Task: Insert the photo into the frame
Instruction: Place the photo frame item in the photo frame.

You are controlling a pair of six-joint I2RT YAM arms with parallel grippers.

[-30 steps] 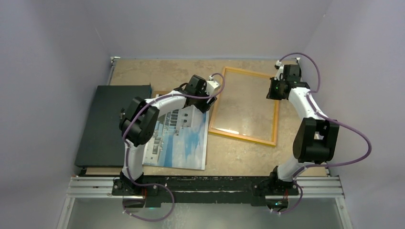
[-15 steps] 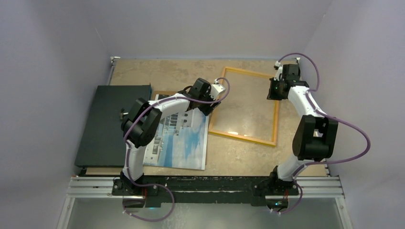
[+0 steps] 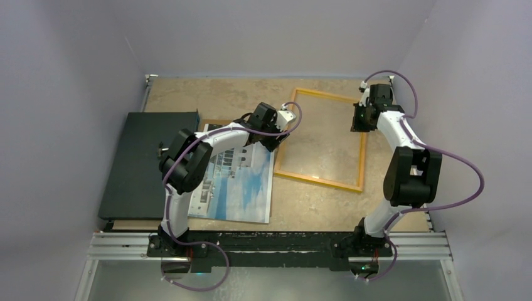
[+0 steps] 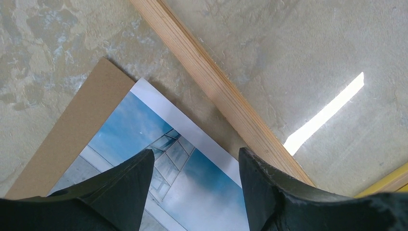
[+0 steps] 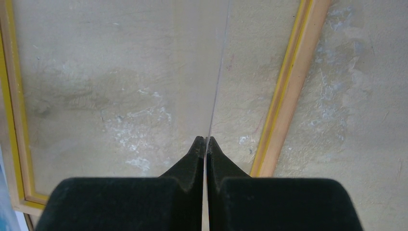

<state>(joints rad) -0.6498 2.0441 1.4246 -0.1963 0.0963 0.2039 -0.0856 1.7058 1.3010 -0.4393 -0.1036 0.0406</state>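
Observation:
The photo (image 3: 241, 182), a building against blue sky, lies face up left of the frame (image 3: 320, 182), a yellow-orange rectangle on the table. My left gripper (image 3: 275, 137) hovers open over the photo's far right corner (image 4: 192, 144), its fingertips (image 4: 144, 159) apart with the print showing between them, close to the frame's wooden left rail (image 4: 211, 82). My right gripper (image 3: 356, 122) sits at the frame's right rail (image 5: 288, 82). It is shut (image 5: 206, 139) on the edge of the thin clear pane (image 5: 219, 72), which runs away from the tips edge-on.
A brown backing board (image 4: 72, 125) lies under the photo, its far edge sticking out. A flat black panel (image 3: 141, 163) covers the table's left side. Grey walls close in on the left, back and right.
My left gripper moved right along the photo's far edge toward the frame's left rail and then stopped. The right arm's elbow shifted slightly; its gripper stayed at the right rail.

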